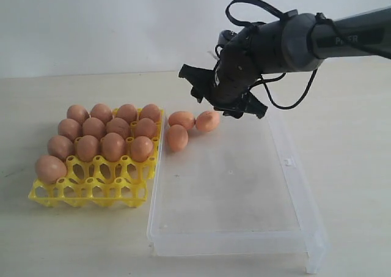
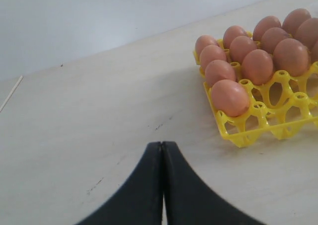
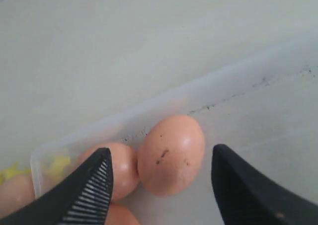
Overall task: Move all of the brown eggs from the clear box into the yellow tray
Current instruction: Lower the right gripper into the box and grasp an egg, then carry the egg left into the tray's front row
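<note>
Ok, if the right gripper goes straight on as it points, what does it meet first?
Probably the speckled brown egg, centred between the open jaws of the right gripper in the clear box; its neighbour egg touches it on one side. Depth is unclear.

white lettering, partly legible, on right arm
</note>
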